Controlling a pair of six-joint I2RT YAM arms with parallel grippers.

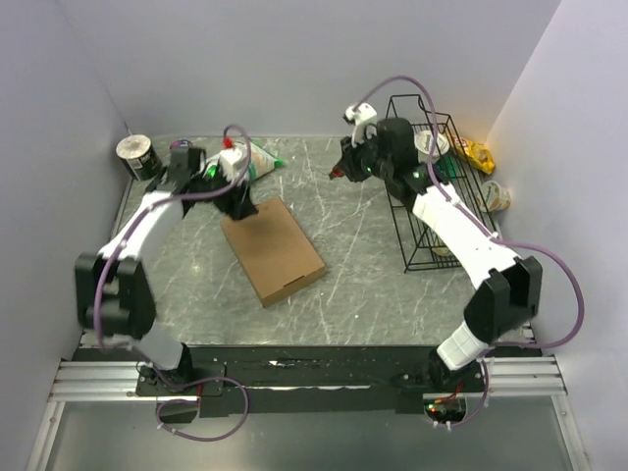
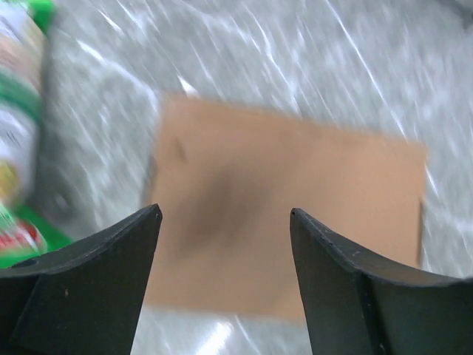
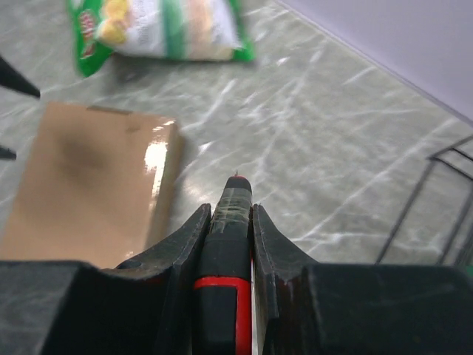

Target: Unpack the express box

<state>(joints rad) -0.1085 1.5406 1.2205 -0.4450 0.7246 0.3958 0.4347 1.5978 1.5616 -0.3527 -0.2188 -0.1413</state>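
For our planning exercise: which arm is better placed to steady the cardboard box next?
Left, probably. Its jaws stand open above the cardboard mailer box; the right jaws are shut on a red-and-black tool, farther away.

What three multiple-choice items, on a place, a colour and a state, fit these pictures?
1. Where does the snack bag lie?
A. on top of the express box
B. on the table beyond the box's far end
C. under the box
2. What colour is the express box?
A. white
B. brown
C. blue
3. How is the left hand?
A. shut on the box
B. shut on the bag
C. open above the box, holding nothing
1 B: the bag lies on bare table past the box. 2 B: plain brown cardboard. 3 C: its jaws stand apart, nothing between them.
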